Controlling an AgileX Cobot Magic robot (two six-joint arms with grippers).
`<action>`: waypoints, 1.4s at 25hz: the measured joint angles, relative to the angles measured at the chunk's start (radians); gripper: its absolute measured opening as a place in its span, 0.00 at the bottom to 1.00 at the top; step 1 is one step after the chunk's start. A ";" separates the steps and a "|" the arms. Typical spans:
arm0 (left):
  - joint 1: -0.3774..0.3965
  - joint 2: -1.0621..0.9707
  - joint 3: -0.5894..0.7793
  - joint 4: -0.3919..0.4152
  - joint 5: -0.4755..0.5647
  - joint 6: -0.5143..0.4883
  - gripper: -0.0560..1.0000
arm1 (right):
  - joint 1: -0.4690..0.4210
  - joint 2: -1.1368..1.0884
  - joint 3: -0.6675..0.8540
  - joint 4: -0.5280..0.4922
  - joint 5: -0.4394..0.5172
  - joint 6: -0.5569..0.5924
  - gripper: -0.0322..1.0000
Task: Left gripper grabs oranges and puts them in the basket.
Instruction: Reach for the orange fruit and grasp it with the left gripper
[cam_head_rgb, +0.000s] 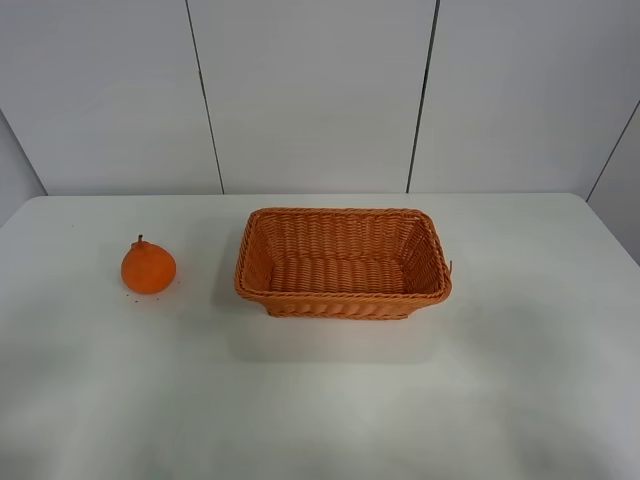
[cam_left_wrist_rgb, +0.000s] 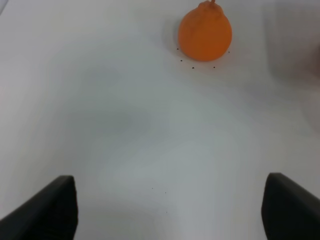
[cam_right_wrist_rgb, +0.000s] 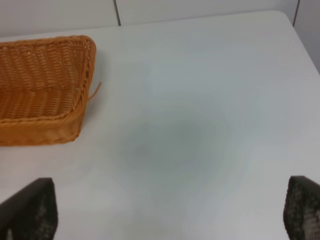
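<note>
The left claw (cam_left_wrist_rgb: 169, 202) hangs over the table (cam_left_wrist_rgb: 150, 130), its two fingers wide apart and holding nothing. The right claw (cam_right_wrist_rgb: 170, 205) is spread apart too, and empty. Ahead of the left claw, not yet close, the orange (cam_left_wrist_rgb: 205, 34) stands upright on the table. The basket (cam_head_rgb: 343, 297) is beside it, apart, with nothing inside. I judge this is the approach step: next the left claw must go forward and come down around the orange.

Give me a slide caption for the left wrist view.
Open left pincer over a white table, round knobby-topped orange fruit ahead.
</note>
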 joint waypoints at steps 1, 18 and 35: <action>0.000 0.000 0.000 0.000 0.000 0.000 0.86 | 0.000 0.000 0.000 0.000 0.000 0.000 0.70; 0.000 0.000 -0.031 0.000 -0.053 0.000 0.86 | 0.000 0.000 0.000 0.000 0.000 0.000 0.70; 0.000 0.968 -0.327 -0.054 -0.397 0.135 0.86 | 0.000 0.000 0.000 0.000 0.000 0.000 0.70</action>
